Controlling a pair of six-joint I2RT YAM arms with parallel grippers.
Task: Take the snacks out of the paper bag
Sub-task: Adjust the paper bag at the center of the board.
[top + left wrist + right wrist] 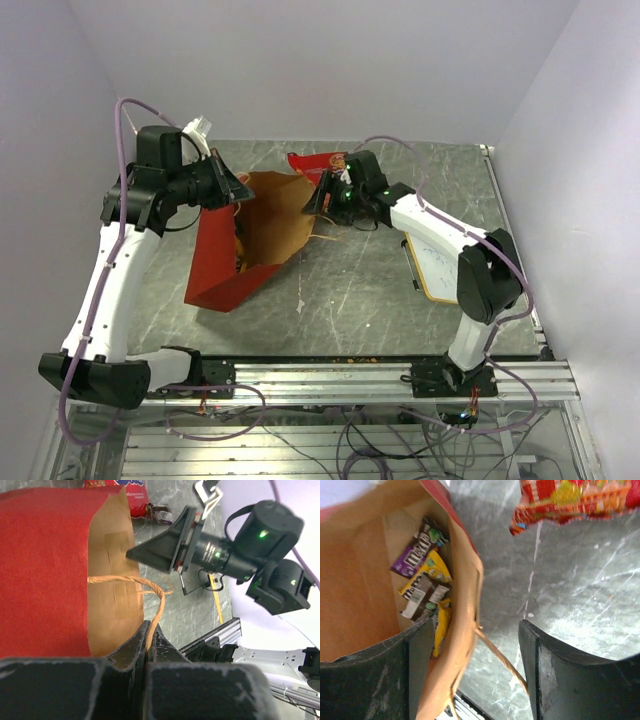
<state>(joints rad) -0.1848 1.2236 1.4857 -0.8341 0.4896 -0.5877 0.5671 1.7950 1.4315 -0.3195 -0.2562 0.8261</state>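
The paper bag (225,265) lies on the table, red outside, its brown mouth facing the far right. My left gripper (240,190) is shut on the bag's string handle (150,587) at the rim and holds the mouth up. My right gripper (318,200) is open and straddles the bag's opposite rim (465,625), with one finger (417,650) inside and the other (545,660) outside. Small dark and yellow snack packets (422,577) lie deep in the bag. The large red packet (315,162) lies on the table behind the bag; it also shows in the right wrist view (575,500).
A white wood-framed board (435,265) lies at the right beside my right arm. A second string handle (502,660) hangs loose between my right fingers. The aluminium rail (350,375) runs along the near edge. Walls close in the far and side edges.
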